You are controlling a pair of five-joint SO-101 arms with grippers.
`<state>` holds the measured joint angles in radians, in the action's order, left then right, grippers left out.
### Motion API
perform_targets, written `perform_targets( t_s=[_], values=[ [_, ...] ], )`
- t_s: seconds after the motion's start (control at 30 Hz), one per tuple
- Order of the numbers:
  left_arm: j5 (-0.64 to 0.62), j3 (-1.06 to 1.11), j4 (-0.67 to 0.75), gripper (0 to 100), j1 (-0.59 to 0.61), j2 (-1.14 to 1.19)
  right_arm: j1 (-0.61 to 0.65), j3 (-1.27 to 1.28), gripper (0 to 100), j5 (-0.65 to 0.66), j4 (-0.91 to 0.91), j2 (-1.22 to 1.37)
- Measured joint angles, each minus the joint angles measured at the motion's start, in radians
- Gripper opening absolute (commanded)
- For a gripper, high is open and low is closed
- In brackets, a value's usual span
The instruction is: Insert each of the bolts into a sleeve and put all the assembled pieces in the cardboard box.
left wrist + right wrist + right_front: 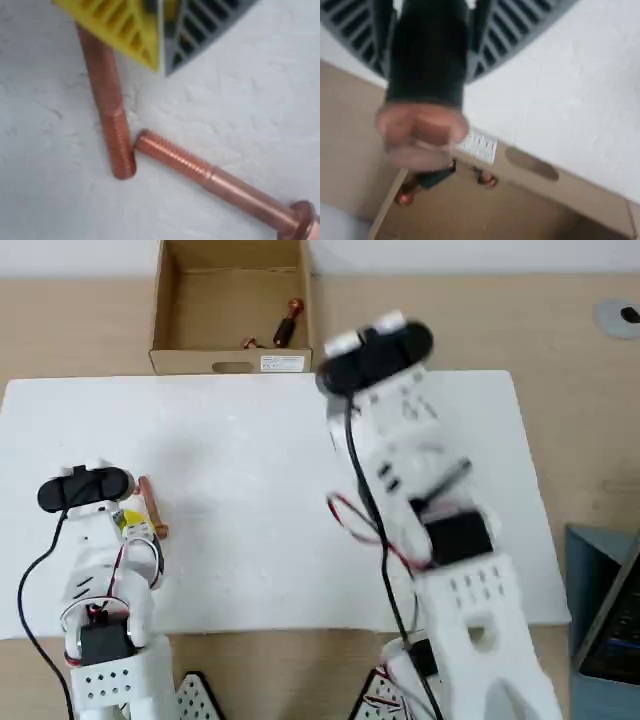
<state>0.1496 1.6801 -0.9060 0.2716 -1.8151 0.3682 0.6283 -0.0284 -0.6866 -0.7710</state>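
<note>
Presently the right gripper hangs near a corner of the open brown cardboard box, its grey ribbed jaws pinching a black cylindrical sleeve with the round copper head of a bolt showing at its lower end; from the high view the arm looks to sit beside the box's right wall rather than squarely over the opening, so letting go here could bounce the piece off the rim onto the white foam mat; the bolt seems only slipped in, so a steep tilt might let it slide out of the sleeve; two assembled pieces of dark sleeve and copper bolt already lie inside the box, and a drop on top of them could knock them about. Lower on the mat the left gripper has its yellow and grey jaws pressed together with nothing seen between them; a threaded copper bolt runs out from under the yellow jaw, its thread end touching the tip of a second copper bolt lying flat; grabbing either would likely nudge the other and set it rolling, and a round shank gripped off-centre may squirt free.
</note>
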Motion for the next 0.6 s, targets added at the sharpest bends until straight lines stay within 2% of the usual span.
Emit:
perform_targets(
  t_s=[0.33,0.6],
  values=[
    [0.0,0.0,0.0,0,0.0,0.0,0.0,-0.327,0.9,0.0,0.247,0.52],
    [0.0,0.0,0.0,0,0.0,0.0,0.0,-0.684,0.9,0.017,0.282,0.925]
  ],
)
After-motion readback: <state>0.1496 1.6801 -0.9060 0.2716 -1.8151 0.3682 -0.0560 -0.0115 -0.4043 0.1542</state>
